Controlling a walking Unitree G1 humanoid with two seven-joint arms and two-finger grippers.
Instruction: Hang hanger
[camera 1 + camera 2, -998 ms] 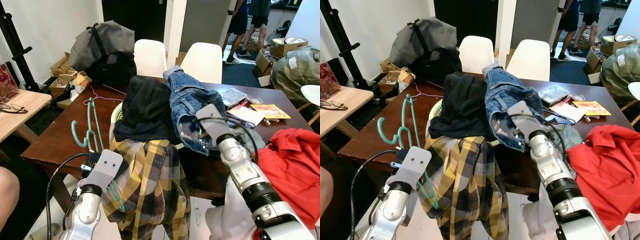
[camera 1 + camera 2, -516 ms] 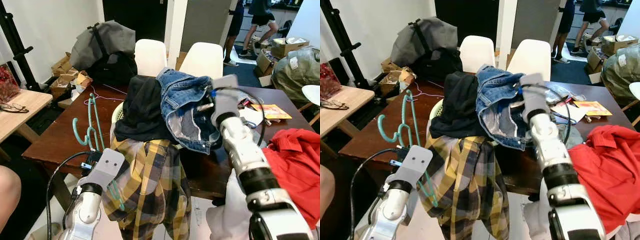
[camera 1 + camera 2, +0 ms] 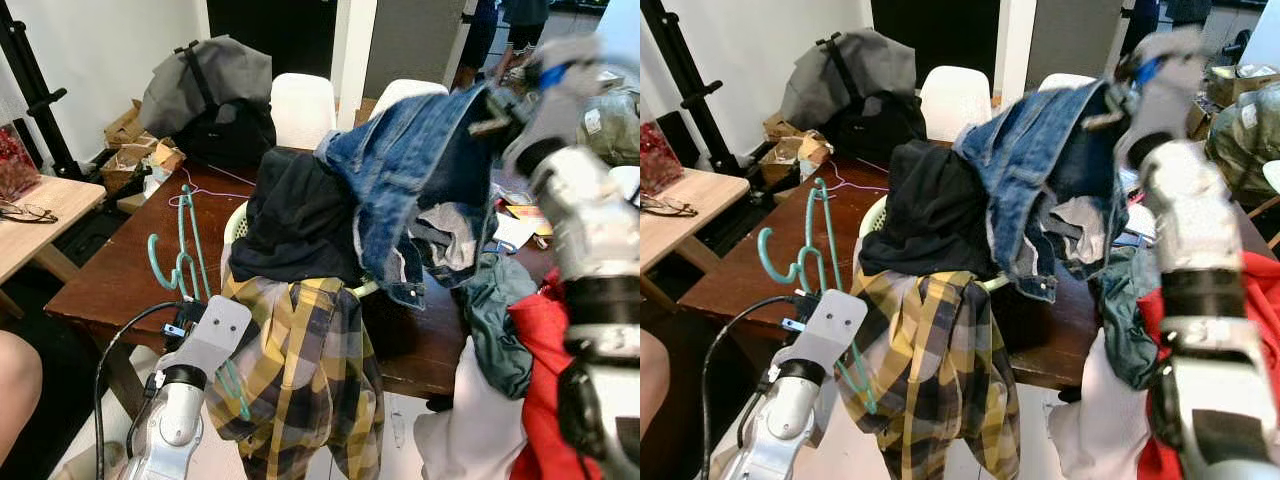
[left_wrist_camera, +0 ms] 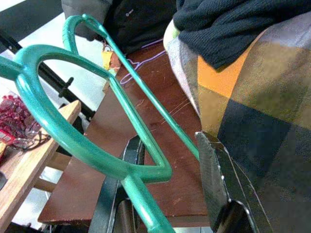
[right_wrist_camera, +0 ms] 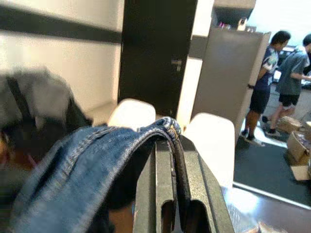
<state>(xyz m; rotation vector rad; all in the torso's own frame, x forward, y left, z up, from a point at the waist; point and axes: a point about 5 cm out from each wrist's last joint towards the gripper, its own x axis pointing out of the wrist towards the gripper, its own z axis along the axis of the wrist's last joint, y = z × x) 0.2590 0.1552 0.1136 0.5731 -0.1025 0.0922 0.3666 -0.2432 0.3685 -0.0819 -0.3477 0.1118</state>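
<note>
Dark wooden table (image 3: 130,270) piled with clothes; the left gripper (image 4: 165,194) holds the green hanger (image 3: 180,262) upright at its near edge, fingers wide apart. The right gripper (image 5: 167,194) — blurred in the head views — is pinched on the denim garment's (image 3: 400,180) hem, now raised high where a second ago it lay on the heap. Likely step: readying the garment; next, bring hanger and denim together.

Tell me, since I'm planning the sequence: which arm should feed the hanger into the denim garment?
Left: its gripper already holds the teal hanger, while the right gripper is busy lifting the denim garment.
</note>
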